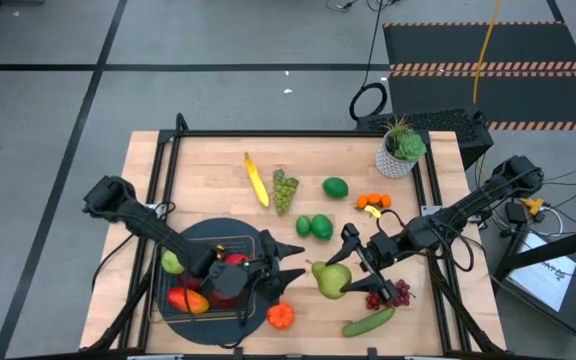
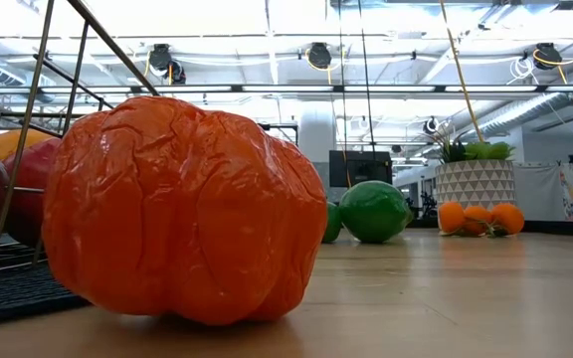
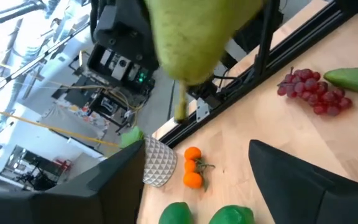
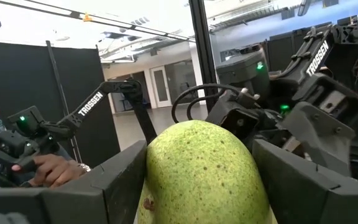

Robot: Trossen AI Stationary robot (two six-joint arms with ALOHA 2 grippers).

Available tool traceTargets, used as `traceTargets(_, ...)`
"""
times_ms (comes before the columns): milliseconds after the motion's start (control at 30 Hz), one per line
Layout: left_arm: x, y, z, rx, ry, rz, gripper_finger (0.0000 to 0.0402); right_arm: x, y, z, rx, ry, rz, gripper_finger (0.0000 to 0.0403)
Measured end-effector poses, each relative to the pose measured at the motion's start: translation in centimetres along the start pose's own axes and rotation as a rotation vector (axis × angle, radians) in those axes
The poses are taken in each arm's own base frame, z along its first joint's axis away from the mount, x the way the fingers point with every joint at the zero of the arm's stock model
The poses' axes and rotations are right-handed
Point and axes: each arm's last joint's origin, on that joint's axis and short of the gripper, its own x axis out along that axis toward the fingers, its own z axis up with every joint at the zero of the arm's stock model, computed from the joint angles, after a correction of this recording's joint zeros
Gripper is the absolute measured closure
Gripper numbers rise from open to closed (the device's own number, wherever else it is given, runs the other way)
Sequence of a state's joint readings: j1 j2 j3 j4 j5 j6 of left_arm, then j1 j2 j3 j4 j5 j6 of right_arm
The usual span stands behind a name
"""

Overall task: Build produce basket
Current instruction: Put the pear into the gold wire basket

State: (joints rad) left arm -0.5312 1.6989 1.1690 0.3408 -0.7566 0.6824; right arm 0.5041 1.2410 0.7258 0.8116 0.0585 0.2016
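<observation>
My right gripper (image 1: 343,268) reaches in from the table's right and is shut on the green pear (image 1: 330,280), right of the basket. My left gripper (image 1: 296,262) is open just left of the pear, at the right rim of the dark wire basket (image 1: 168,310), and points at the pear (image 3: 185,37). The basket sits on a round dark mat and holds a red apple (image 1: 230,275), a green fruit (image 1: 172,262) and a red-orange mango (image 1: 188,299). An orange pepper (image 1: 281,316) stands on the wood beside the mat. My right gripper holds the pear by its wide body (image 4: 201,174), pinched between the two fingers (image 4: 114,180), one on each flank. The fingers come about level from the table's right. In the left wrist view the pear shows lifted clear of the table, its stem (image 3: 180,106) free.
Red grapes (image 1: 395,293) and a cucumber (image 1: 368,322) lie near the right gripper. Farther back are two limes (image 1: 313,227), oranges (image 1: 373,203), a lime (image 1: 335,187), green grapes (image 1: 284,190), a banana (image 1: 256,178) and a potted plant (image 1: 400,150). A person (image 4: 17,155) sits at the front of the table.
</observation>
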Motion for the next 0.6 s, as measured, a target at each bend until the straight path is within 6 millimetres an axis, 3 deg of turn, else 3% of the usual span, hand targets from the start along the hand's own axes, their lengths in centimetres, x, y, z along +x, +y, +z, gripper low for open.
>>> traceTargets(267, 0.78, 0.81, -0.03, -0.059, -0.083, -0.04, 0.0186, 0.25, -0.29, -0.41, 0.001, 0.01, -0.011, 0.0131)
traceTargets(600, 0.81, 0.84, -0.01, -0.042, -0.093, -0.05, 0.0225, 0.25, -0.43, -0.45, 0.018, 0.016, -0.017, 0.0131)
